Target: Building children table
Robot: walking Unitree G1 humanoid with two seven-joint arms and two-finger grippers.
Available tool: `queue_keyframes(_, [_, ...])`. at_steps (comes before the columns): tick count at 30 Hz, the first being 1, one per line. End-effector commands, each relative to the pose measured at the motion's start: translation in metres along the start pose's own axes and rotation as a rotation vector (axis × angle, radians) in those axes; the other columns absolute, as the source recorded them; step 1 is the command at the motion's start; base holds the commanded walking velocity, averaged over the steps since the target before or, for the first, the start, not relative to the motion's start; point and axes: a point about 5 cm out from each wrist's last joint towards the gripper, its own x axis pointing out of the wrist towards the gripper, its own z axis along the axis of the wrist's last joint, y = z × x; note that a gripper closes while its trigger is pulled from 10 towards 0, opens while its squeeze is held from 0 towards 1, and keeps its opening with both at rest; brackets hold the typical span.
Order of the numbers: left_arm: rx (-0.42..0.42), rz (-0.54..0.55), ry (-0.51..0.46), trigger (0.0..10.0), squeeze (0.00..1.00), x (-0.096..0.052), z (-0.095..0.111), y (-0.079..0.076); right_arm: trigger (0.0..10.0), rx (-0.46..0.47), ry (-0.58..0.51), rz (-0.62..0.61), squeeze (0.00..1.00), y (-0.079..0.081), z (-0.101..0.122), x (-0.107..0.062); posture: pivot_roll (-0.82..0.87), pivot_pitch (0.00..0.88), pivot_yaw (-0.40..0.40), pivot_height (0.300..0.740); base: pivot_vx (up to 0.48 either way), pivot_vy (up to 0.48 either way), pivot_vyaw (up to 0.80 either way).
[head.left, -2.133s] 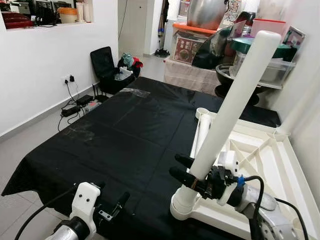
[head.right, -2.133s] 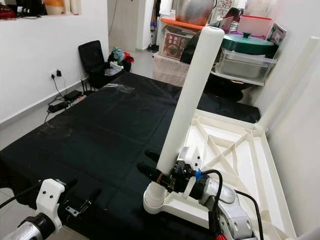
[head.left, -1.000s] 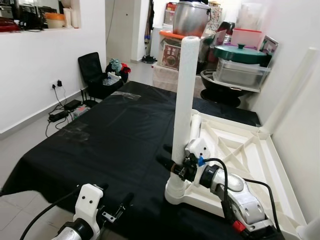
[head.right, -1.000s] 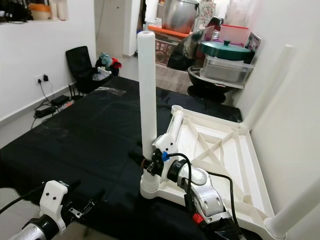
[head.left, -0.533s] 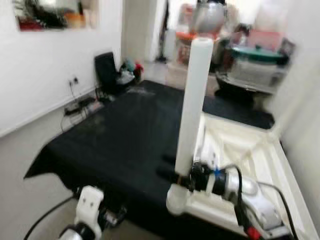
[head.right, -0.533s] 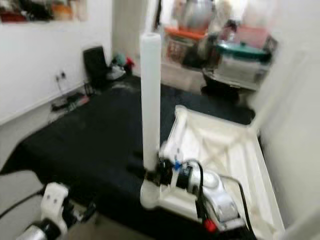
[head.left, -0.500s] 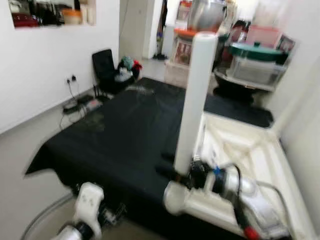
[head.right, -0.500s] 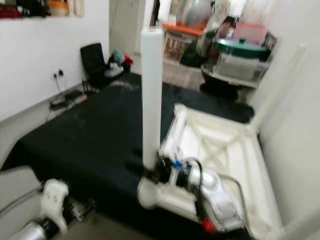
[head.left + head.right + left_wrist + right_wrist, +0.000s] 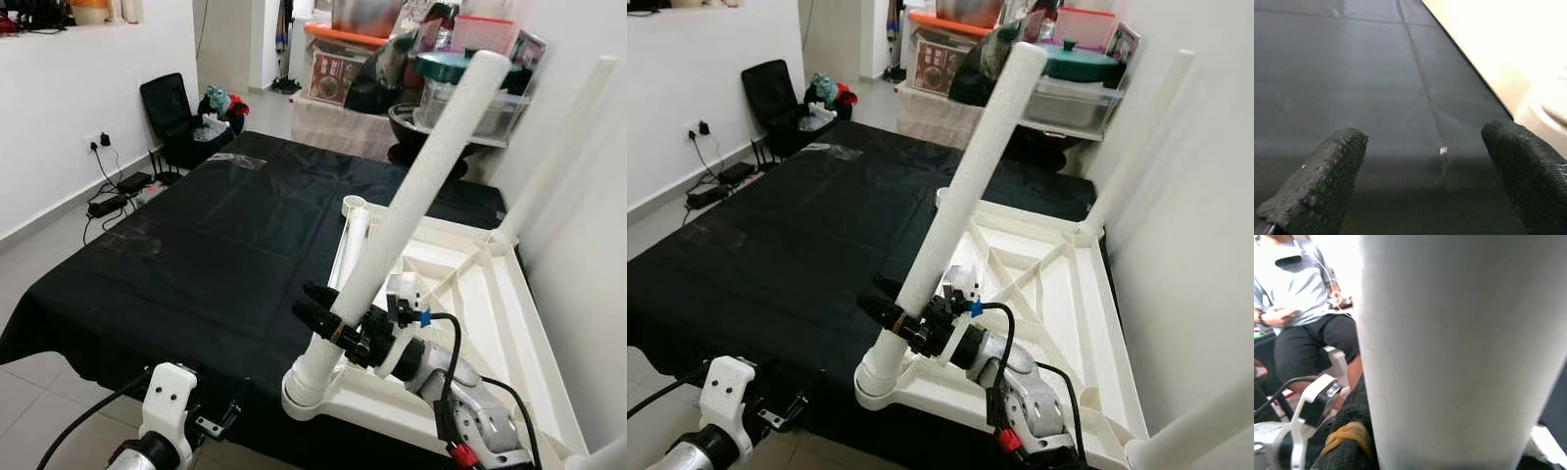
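Note:
The white children's table top [image 9: 500, 294] lies upside down on a black cloth [image 9: 196, 245]. My right gripper [image 9: 312, 304] is shut on a long white leg [image 9: 421, 186], low on its shaft. The leg leans up and to the right, with its foot in the near corner socket [image 9: 306, 387]. A second leg [image 9: 351, 235] lies flat along the top's left edge. A third leg [image 9: 558, 147] stands in the far corner, and a fourth leg [image 9: 1195, 421] rises at the near right. My left gripper [image 9: 220, 406] hangs open at the cloth's near edge, its fingertips [image 9: 1332, 171] apart with nothing between them.
A black chair [image 9: 167, 113] and floor cables [image 9: 118, 201] stand at the far left wall. Boxes and pots [image 9: 431, 78] are stacked behind the cloth. A white wall closes the right side. A seated person [image 9: 1298, 308] appears in the right wrist view.
The leg stood nearly upright half a second ago and now leans to the right, with its foot still at the corner socket. The camera has also shifted.

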Motion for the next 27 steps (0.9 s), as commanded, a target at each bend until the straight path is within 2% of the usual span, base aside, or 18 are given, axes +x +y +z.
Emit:
queue_keyframes(1, [-0.013, -0.007, 0.001, 10.0, 0.0, 0.0, 0.002, -0.005, 10.0, 0.06, 0.095, -0.035, 0.0, -0.002, -0.023, -0.004, 0.15, 0.0, -0.136, 0.74, 0.0, 0.0, 0.0])
queue_keyframes(5, [-0.011, -0.004, -0.002, 10.0, 0.0, 0.0, 0.005, -0.006, 10.0, 0.033, 0.078, -0.036, 0.0, -0.003, -0.019, -0.001, 0.14, 0.0, -0.135, 0.74, 0.0, 0.0, 0.0])
queue_keyframes(8, [-0.008, -0.002, -0.008, 10.0, 0.0, 0.0, 0.008, -0.008, 10.0, -0.058, 0.068, -0.106, 0.0, -0.009, -0.013, -0.005, 0.14, 0.0, -0.129, 0.74, 0.0, 0.0, 0.0])
queue_keyframes(9, [-0.006, -0.003, -0.01, 10.0, 0.0, 0.0, 0.009, -0.009, 10.0, -0.116, 0.077, -0.151, 0.0, -0.012, -0.012, -0.007, 0.14, 0.0, -0.127, 0.74, 0.0, 0.0, 0.0])
queue_keyframes(10, [-0.006, -0.003, -0.01, 10.0, 0.0, 0.0, 0.009, -0.009, 10.0, -0.116, 0.077, -0.151, 0.0, -0.012, -0.012, -0.007, 0.14, 0.0, -0.127, 0.74, 0.0, 0.0, 0.0])
queue_keyframes(11, [-0.004, -0.004, -0.012, 10.0, 0.0, 0.001, 0.01, -0.01, 10.0, -0.186, 0.079, -0.237, 0.0, -0.017, -0.01, -0.012, 0.13, 0.0, -0.12, 0.74, 0.0, 0.0, 0.0])
queue_keyframes(14, [-0.004, -0.005, -0.012, 10.0, 0.0, 0.001, 0.011, -0.01, 10.0, -0.207, 0.08, -0.269, 0.0, -0.019, -0.01, -0.014, 0.13, 0.0, -0.12, 0.74, 0.0, 0.0, 0.0])
queue_keyframes(17, [-0.003, -0.008, -0.006, 10.0, 0.0, 0.0, 0.013, -0.011, 10.0, -0.312, 0.16, -0.355, 0.0, -0.026, -0.01, -0.021, 0.12, 0.0, -0.113, 0.74, 0.0, 0.0, 0.0])
queue_keyframes(21, [-0.004, -0.009, -0.003, 10.0, 0.0, 0.0, 0.014, -0.011, 10.0, -0.337, 0.184, -0.366, 0.0, -0.027, -0.01, -0.022, 0.12, 0.0, -0.116, 0.74, 0.0, 0.0, 0.0])
queue_keyframes(27, [-0.005, -0.004, 0.002, 10.0, 0.0, 0.0, 0.016, -0.011, 10.0, -0.307, 0.22, -0.37, 0.0, -0.026, -0.021, -0.026, 0.12, 0.0, -0.12, 0.74, 0.0, 0.0, 0.0])
